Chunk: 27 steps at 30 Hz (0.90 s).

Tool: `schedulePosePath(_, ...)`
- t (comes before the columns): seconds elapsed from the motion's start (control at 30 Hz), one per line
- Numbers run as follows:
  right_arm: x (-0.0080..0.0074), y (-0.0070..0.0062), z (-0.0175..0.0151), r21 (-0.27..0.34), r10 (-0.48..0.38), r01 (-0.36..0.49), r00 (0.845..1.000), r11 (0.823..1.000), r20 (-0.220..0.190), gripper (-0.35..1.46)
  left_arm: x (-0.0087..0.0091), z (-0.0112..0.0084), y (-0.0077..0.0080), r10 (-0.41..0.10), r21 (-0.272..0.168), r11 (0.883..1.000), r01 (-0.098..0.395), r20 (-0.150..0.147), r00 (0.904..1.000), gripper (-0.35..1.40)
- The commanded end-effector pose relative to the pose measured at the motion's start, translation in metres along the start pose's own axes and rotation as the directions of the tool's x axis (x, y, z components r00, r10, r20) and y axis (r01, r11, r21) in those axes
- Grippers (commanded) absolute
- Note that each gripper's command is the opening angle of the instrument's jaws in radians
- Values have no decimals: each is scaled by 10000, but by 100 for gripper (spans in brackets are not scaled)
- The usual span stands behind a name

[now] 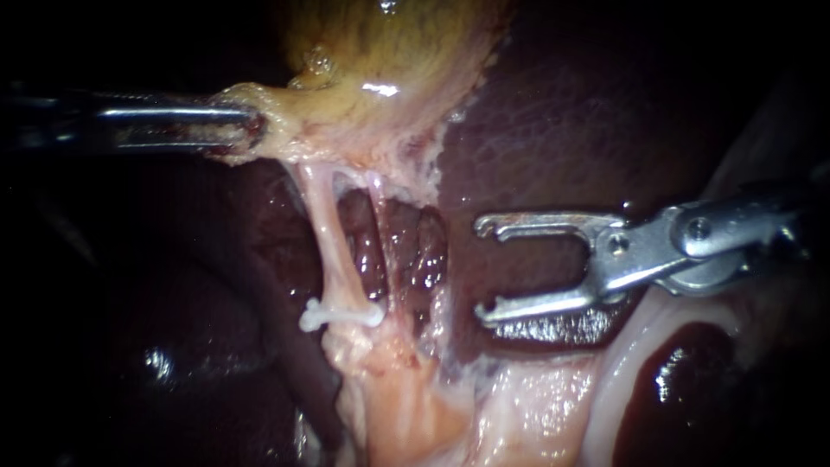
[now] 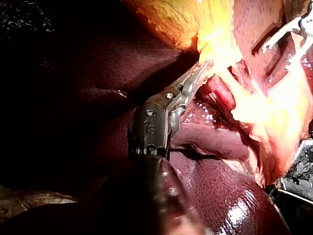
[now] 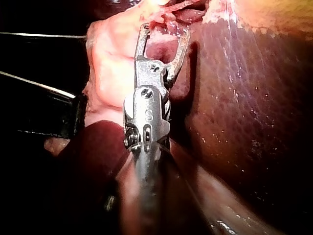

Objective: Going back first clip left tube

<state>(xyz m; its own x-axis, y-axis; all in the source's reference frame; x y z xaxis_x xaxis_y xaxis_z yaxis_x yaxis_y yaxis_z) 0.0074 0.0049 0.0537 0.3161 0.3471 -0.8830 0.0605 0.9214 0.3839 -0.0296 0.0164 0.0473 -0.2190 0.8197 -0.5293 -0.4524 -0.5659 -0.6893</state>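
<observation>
Gripping gallbladder (image 1: 380, 52) edge with left instrument (image 1: 246, 130); holding right instrument (image 1: 482, 270) spread wide, empty, over liver (image 1: 536, 130), apart from clip (image 1: 339, 315) across left tube (image 1: 331, 246)

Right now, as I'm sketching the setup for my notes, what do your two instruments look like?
My left instrument has slim, straight silvery jaws on a grey metal wrist with round pins, then a dark shaft. My right instrument is bright silver, with two thin flat jaws that have small hooked tips, a round pivot pin and a dark shaft.
</observation>
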Motion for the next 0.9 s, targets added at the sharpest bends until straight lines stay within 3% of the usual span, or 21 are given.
schedulePosePath(0.03,-1,0,-1,19,0,0,10000,10000,-1,50,-1,3,0,-2,56,10000,2,-16,10000,-35)
schedulePosePath(0.2,-3,-1,-4,35,-10,10,10000,10000,-2,50,-4,18,1,10,19,10000,-10,-16,10000,-35)
schedulePosePath(0.4,-4,-1,-6,42,-11,11,10000,10000,-3,50,-13,56,-1,190,-100,9998,-190,-22,9998,-35)
schedulePosePath(0.57,-5,-1,-7,48,-13,13,10000,10000,-3,50,-21,78,0,253,-185,9995,-253,14,9997,-35)
schedulePosePath(0.77,-5,-1,-8,77,-11,12,10000,10000,-9,50,-22,79,0,268,-214,9994,-267,51,9996,-35)
schedulePosePath(0.9,-1,-5,-4,471,-5,9,10000,9989,-90,50,-23,73,-1,278,-233,9993,-276,89,9996,-35)
